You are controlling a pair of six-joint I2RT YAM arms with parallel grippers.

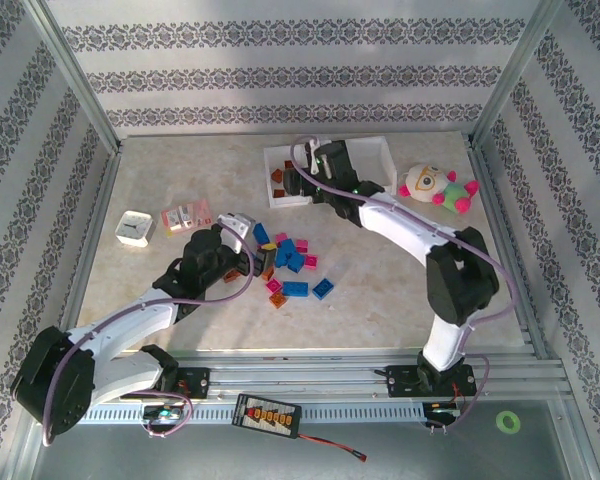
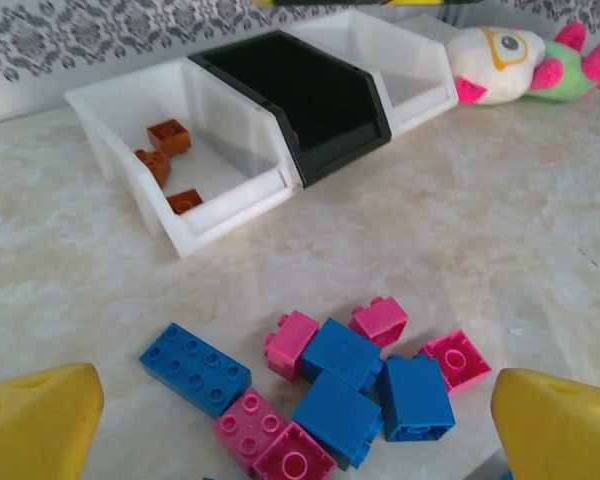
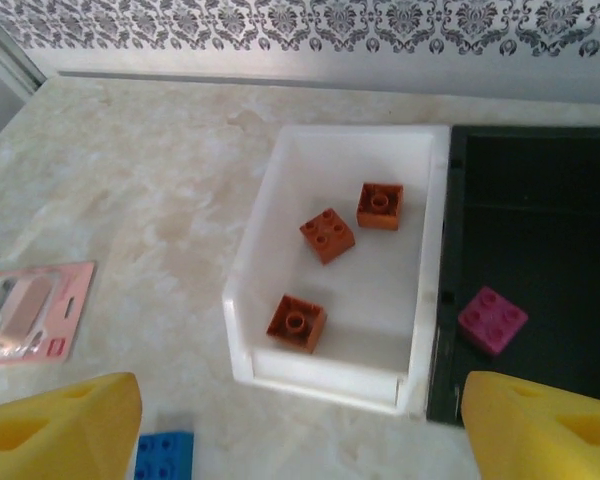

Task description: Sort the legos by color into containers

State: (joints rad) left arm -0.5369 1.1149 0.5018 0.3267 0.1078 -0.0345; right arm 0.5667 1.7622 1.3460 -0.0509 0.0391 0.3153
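3 brown bricks (image 3: 327, 235): white bin (image 3: 255, 270), far edge
Black bin (image 3: 540, 230): one pink brick (image 3: 492, 320)
Loose bricks (image 2: 360, 385): worktop (image 1: 380, 300) centre
Left claw (image 2: 298, 425): open
Right claw (image 3: 300, 430): open

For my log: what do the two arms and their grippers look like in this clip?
Both the left arm and right arm have white link shells joined by chunky black joints, on black bases. A thin lavender cable loops loosely along each. The left fingers and right fingers are bright yellow, blunt wedges. No readable markings.
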